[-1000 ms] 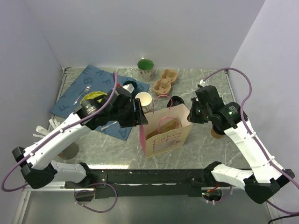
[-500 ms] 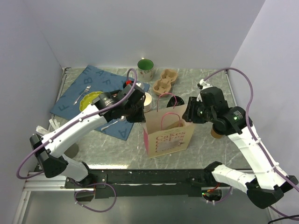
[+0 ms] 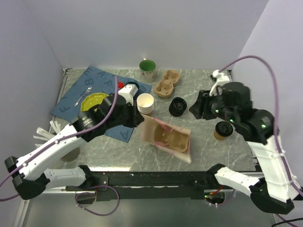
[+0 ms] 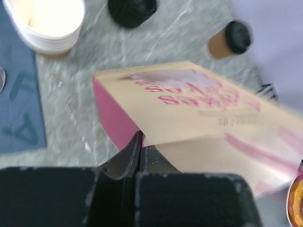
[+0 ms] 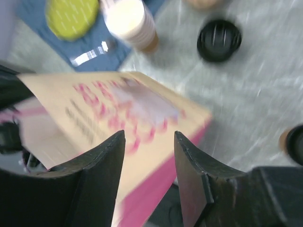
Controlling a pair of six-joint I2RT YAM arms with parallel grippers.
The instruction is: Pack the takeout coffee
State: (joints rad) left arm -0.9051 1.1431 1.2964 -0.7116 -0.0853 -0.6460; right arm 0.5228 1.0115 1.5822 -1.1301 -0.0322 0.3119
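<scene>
The coffee [image 3: 222, 130] stands upright on the tabletop [image 3: 208, 85], just outboard of the right hand [image 5: 149, 137] and a little nearer the arm bases, and well beyond the left hand [image 4: 140, 142], with the bag [image 4: 199, 109] lying between. The left hand is pinched tight on the bag's pink side edge, and the bag leans over away from it. The right hand hangs above the bag's printed face with its fingers parted and nothing between them. The coffee looks like a light paper cup whose wall would give under a hard squeeze, and its lid might pop or leak if tipped. It likely wants a gentle hold around the mid-body, below the lid, and it should be kept upright. There is one coffee and one bag. Ahead of the hands are one stack of lids, one cup stack [image 3: 145, 103], one carrier [image 3: 166, 82] and one mug [image 3: 147, 70].
</scene>
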